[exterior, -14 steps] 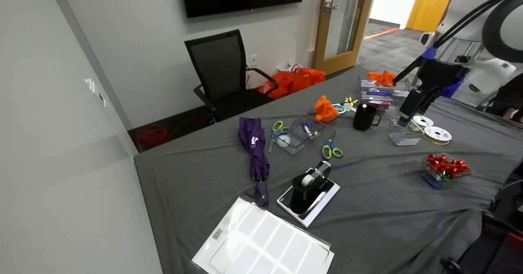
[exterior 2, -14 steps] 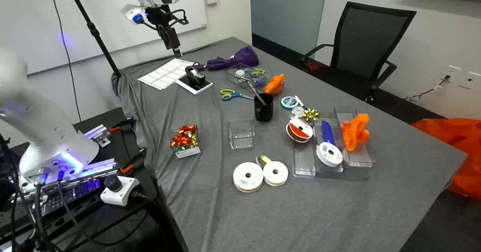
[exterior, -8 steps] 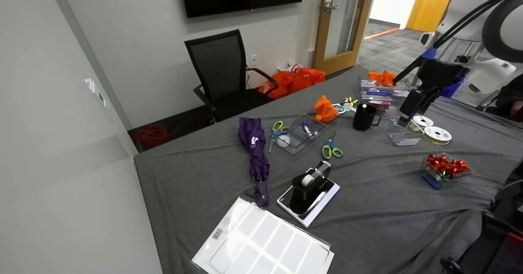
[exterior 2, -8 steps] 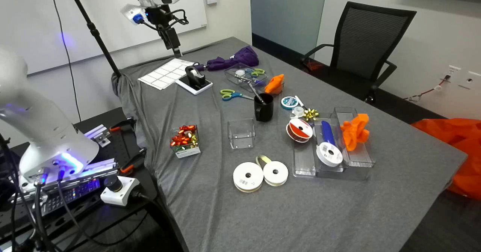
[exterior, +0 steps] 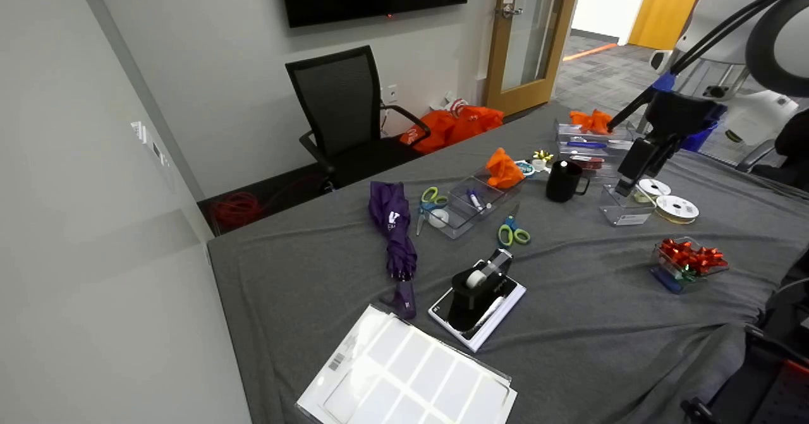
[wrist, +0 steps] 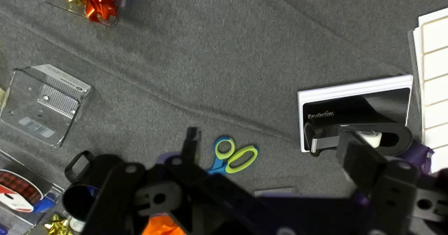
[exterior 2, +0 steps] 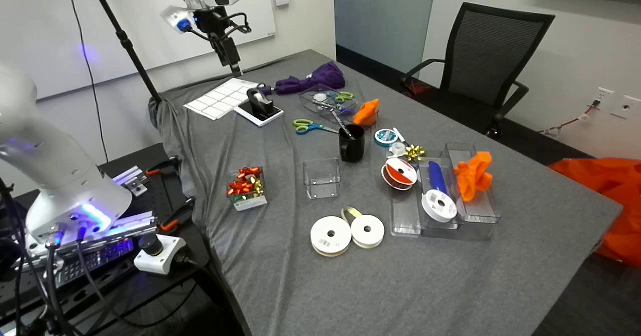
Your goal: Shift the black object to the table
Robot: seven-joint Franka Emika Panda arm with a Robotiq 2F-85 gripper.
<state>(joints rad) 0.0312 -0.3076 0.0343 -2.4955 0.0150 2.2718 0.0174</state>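
Black tape dispenser (exterior: pixel 469 290) sits on white-edged slab (exterior: pixel 496 318), not directly on worktop (exterior: pixel 588 310). We should rotate to pinch across narrow width, then lift straight so slab isn't dragged. Rightward in exterior view, gripper (exterior: pixel 635 181) hangs well apart, spread wide, gripping nothing. Wrist view: gripper hides part of mug (wrist: pixel 92 173), then of dispenser; its underside we cannot see.
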